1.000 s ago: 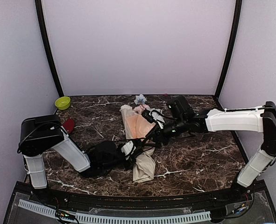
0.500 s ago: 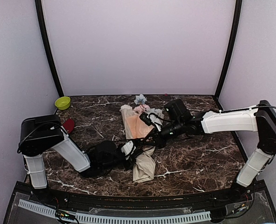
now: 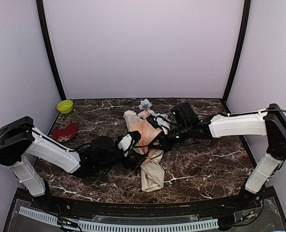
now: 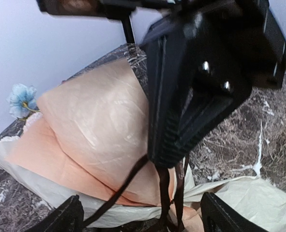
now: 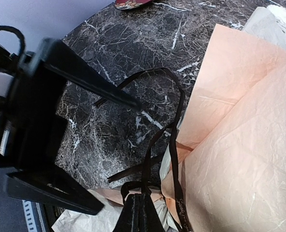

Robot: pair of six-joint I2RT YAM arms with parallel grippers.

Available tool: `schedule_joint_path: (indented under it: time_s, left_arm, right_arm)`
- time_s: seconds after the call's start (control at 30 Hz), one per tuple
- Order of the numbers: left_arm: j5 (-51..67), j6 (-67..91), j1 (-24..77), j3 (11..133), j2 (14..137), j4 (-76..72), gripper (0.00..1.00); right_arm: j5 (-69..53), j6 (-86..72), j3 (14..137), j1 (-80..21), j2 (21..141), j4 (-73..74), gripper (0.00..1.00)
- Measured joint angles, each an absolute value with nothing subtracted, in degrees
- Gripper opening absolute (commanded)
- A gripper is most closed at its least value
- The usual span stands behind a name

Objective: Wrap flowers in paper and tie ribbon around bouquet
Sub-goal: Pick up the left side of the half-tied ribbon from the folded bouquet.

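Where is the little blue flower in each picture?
Top external: the blue flower sits in the middle, just beyond the far end of the peach paper.
Left wrist: the blue flower is at the left edge, halfway up, next to the peach paper.
Right wrist: not in it.
Shared landmark: the peach paper shows in all three.

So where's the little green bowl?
In the overhead view the green bowl sits at the far left corner of the table, just behind the red dish.
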State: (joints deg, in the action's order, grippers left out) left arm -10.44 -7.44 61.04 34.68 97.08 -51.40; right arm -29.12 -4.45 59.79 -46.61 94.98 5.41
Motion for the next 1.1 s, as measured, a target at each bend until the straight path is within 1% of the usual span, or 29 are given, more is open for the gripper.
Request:
schedule_joint_path:
  time_s: [0.07,0.3,0.4,0.47,0.53,0.6,0.67,0.87,0.97,1.0,1.03,1.1]
  left_arm:
    - [-10.8,-6.4,61.0,34.8,92.4,-47.0,0.92]
    - [-8.9,-3.1,60.9,37.9,82.5,-28.0,0.93]
    - [-7.1,1.2,58.4,38.5,77.9,-19.5,0.82]
    - [-5.6,6.2,53.4,39.8,75.5,-13.8,0.74]
    - [-4.9,11.7,45.5,41.6,74.3,-7.7,0.72]
    - [-5.7,15.7,39.5,42.8,74.5,-3.3,0.75]
    - [-5.8,17.3,36.9,43.9,76.6,1.0,0.76]
    - [-2.2,17.6,37.2,50.2,90.6,10.7,0.76]
    - [-0.7,16.9,37.2,50.8,94.1,12.9,0.76]
    - [-0.5,16.6,37.2,50.9,94.7,13.5,0.75]
    - [-0.5,16.4,37.2,50.9,95.0,13.8,0.70]
    - [-0.6,15.8,37.2,51.6,96.0,15.0,0.52]
  right_arm:
    - [-28.5,-4.7,59.8,-46.6,95.0,5.7,0.00]
    - [-27.9,-5.4,59.8,-46.6,95.1,5.8,0.00]
    - [-27.9,-6.0,59.8,-46.6,95.1,5.8,0.00]
    - [-27.9,-6.3,59.8,-46.6,95.1,5.7,0.00]
    - [-27.9,-6.7,59.8,-46.6,95.1,5.5,0.00]
    - [-28.0,-7.0,59.8,-46.6,95.1,5.2,0.00]
    - [-28.0,-7.2,59.8,-46.6,95.1,5.0,0.00]
    - [-28.0,-7.6,59.8,-46.6,95.1,4.7,0.00]
    - [-28.0,-7.7,59.8,-46.6,95.1,4.7,0.00]
    - [-28.0,-7.8,59.8,-46.6,95.1,4.7,0.00]
    - [-28.0,-7.8,59.8,-46.6,95.1,4.7,0.00]
    - [-28.0,-7.8,59.8,-46.6,95.1,4.7,0.00]
